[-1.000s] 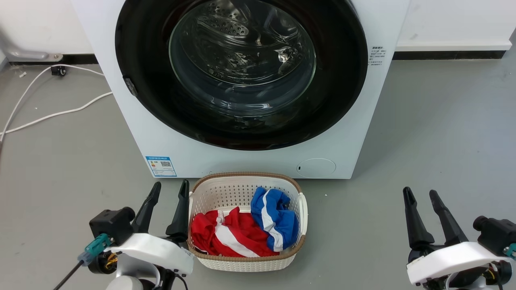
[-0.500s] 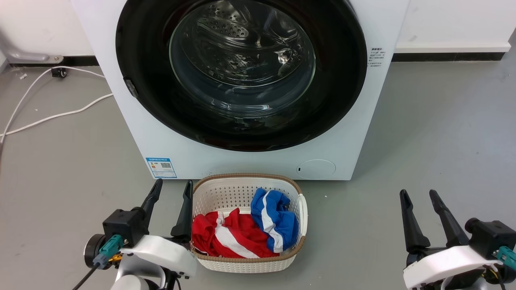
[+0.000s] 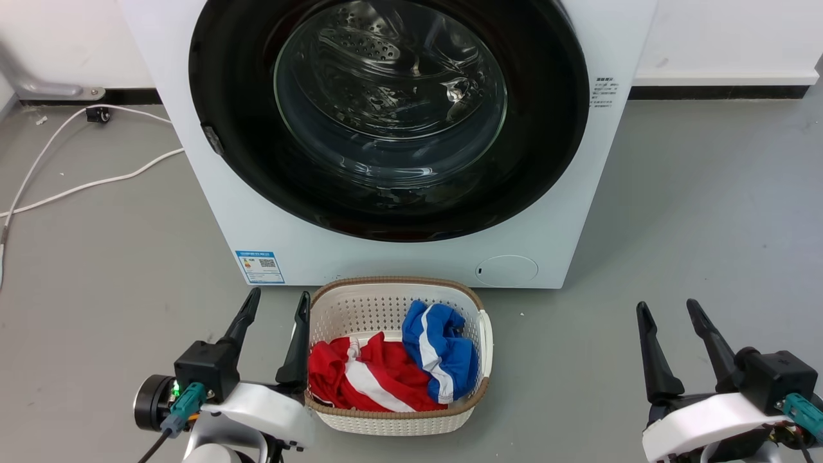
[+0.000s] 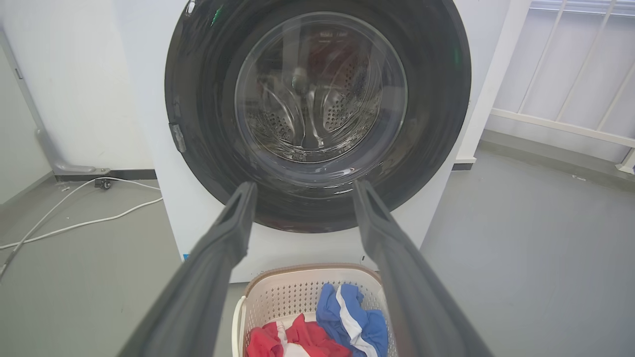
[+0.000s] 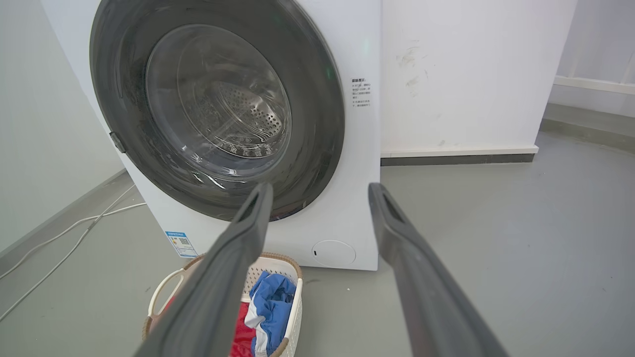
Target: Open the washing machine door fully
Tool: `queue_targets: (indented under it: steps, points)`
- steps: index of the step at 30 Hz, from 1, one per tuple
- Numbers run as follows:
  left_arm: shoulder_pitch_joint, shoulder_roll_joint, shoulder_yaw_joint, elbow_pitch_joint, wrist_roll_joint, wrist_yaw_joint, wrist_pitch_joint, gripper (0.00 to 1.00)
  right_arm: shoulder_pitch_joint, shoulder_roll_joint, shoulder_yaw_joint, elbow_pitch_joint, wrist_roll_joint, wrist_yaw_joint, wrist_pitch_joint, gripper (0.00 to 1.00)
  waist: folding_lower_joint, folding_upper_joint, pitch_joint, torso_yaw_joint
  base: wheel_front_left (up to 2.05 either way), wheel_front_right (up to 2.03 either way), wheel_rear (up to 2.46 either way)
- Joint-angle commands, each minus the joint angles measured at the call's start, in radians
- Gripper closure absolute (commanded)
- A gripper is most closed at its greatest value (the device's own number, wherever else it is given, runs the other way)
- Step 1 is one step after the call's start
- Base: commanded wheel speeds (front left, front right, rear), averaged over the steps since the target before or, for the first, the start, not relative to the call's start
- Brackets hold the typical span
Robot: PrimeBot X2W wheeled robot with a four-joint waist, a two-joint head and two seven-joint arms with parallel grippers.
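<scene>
Since the large round glossy black washing machine door (image 3: 389,109) sits shut on the big white washing machine (image 3: 270,218), the left gripper (image 3: 278,296) and right gripper (image 3: 667,304) wait low; both have their jaws spread and empty, flanking the white perforated plastic basket (image 3: 360,308), seemingly staged to reach.

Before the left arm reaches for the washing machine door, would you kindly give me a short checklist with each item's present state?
1. The washing machine door is shut, as expected at the start: ok.
2. The small tab on the door's left edge is unobstructed: ok.
3. The left tool is open and empty: ok.
4. The right tool is open, empty and apart from the door: ok.
5. The laundry basket sits on the floor close before the washing machine; whether the door swings clear above it: cannot tell.
</scene>
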Motion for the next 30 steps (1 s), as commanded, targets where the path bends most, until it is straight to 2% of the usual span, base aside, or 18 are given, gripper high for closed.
queue_targets:
  steps: [1, 30]
  points:
    - [0.006, -0.004, 0.003, -0.002, 0.021, -0.004, -0.011, 0.00, 0.006, 0.003, -0.002, -0.010, -0.011, 0.002, -0.007, 0.00, 0.0000, 0.0000, 0.000, 0.001, 0.00, 0.00, 0.00]
    - [0.015, -0.063, 0.071, 0.048, 0.110, -0.079, -0.060, 0.00, 0.011, 0.005, -0.002, 0.005, -0.100, 0.001, -0.052, 0.00, 0.0000, 0.0000, 0.006, 0.009, 0.00, 0.00, 0.00]
